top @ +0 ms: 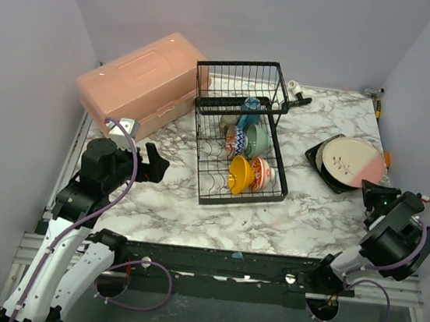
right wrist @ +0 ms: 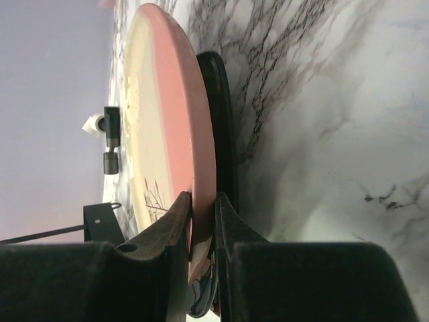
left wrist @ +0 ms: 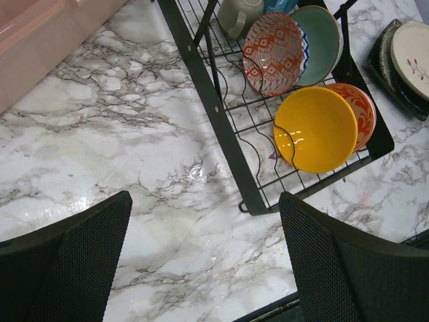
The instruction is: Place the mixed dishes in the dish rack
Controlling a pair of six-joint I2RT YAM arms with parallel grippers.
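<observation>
The pink-cream plate (top: 348, 160) lies on a dark plate (top: 316, 151) at the right of the table. My right gripper (top: 374, 198) is shut on the pink plate's near rim. In the right wrist view the fingers pinch the pink-cream plate (right wrist: 167, 100) at the gripper (right wrist: 203, 201), with the dark plate (right wrist: 220, 107) just under it. The black wire dish rack (top: 234, 199) holds a yellow bowl (left wrist: 315, 129), a red-patterned bowl (left wrist: 362, 107), an orange-diamond bowl (left wrist: 271, 52), a mint green bowl (left wrist: 325, 37) and an olive mug (left wrist: 234, 15). My left gripper (top: 156, 163) hangs open over bare marble (left wrist: 206, 208), left of the rack.
A salmon-pink plastic box (top: 142, 81) stands at the back left, close to the rack's tall basket end (top: 240, 82). A small white object (top: 293, 86) lies behind the rack. Purple walls close in on three sides.
</observation>
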